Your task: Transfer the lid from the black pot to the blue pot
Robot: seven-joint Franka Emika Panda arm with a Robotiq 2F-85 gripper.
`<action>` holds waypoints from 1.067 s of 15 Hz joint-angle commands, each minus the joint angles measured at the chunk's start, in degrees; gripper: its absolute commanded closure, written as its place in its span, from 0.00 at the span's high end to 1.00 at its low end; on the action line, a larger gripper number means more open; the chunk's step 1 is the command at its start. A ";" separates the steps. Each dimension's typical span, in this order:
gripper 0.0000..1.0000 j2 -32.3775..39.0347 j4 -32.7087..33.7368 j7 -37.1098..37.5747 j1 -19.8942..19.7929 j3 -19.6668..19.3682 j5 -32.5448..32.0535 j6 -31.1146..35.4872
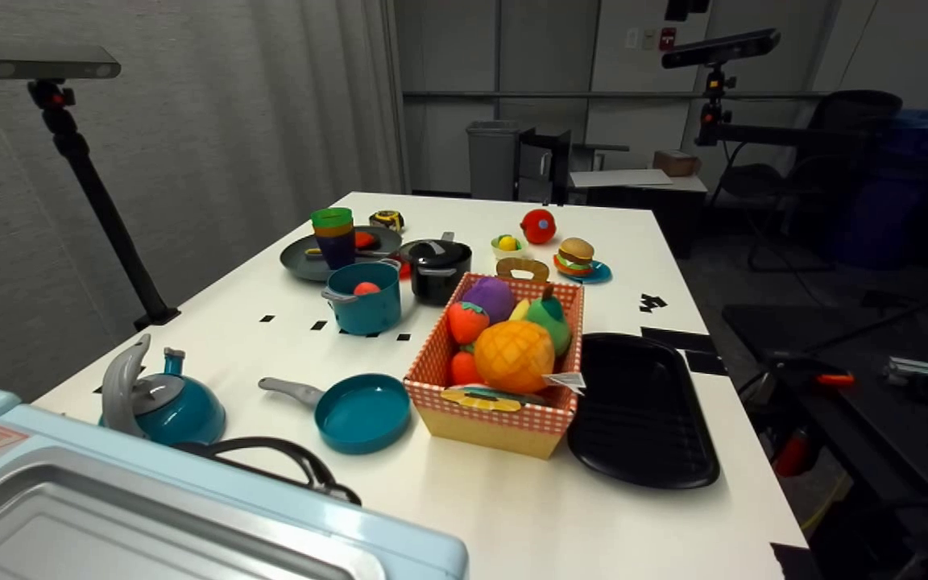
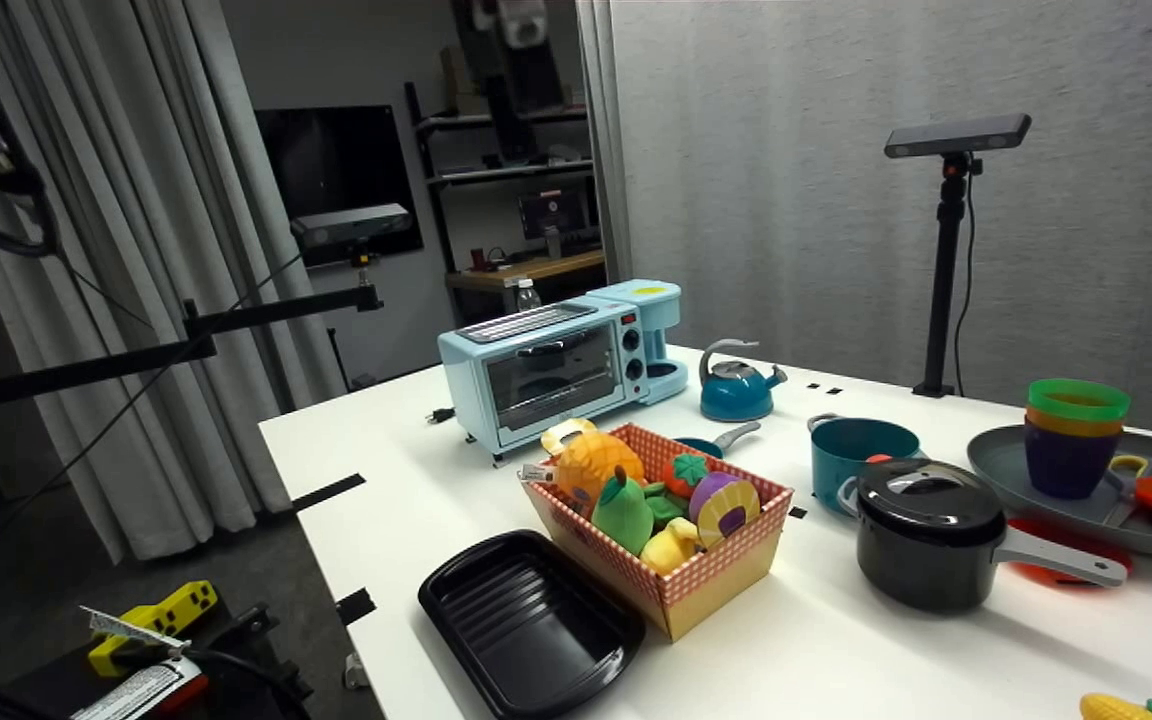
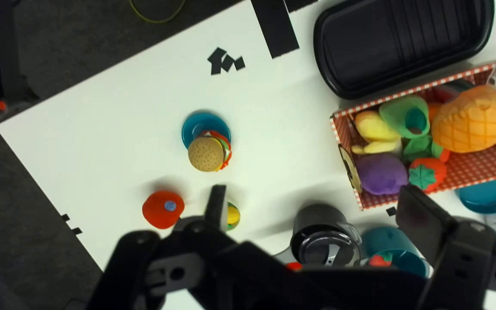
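The dark round lid (image 1: 437, 252) lies on the black pot (image 1: 437, 286) in an exterior view. The same lid (image 2: 931, 493) and black pot (image 2: 921, 560) show in an exterior view, with the pot's grey handle to the right. In the wrist view the lid (image 3: 332, 249) looks slightly off-centre on the black pot (image 3: 319, 215). The blue pot (image 1: 372, 312) stands uncovered beside it, holding a small red item; it also shows in the wrist view (image 3: 388, 239). My gripper (image 3: 312, 196) is open and empty above the pots. It is out of one exterior view but shows high up in the other.
A fruit basket (image 1: 488, 435) and a black tray (image 1: 641, 411) stand near the pots. A grey plate (image 2: 996, 465) with stacked cups (image 2: 1071, 450) lies beyond them. A blue pan (image 1: 363, 412), kettle (image 2: 736, 392), toaster oven (image 2: 556, 370) and toy burger (image 3: 207, 153) are also there.
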 commanded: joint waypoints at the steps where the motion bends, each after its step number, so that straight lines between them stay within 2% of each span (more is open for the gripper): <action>1: 1.00 10.15 6.28 0.67 0.41 -0.05 2.34 5.38; 5: 1.00 18.08 11.45 0.03 0.78 -0.08 4.09 8.05; 11: 1.00 26.88 20.84 0.26 0.99 -0.52 6.64 6.59; 12: 1.00 23.54 16.00 0.06 1.06 -0.36 4.68 8.13; 16: 1.00 24.44 16.49 0.05 1.09 -0.41 4.74 8.11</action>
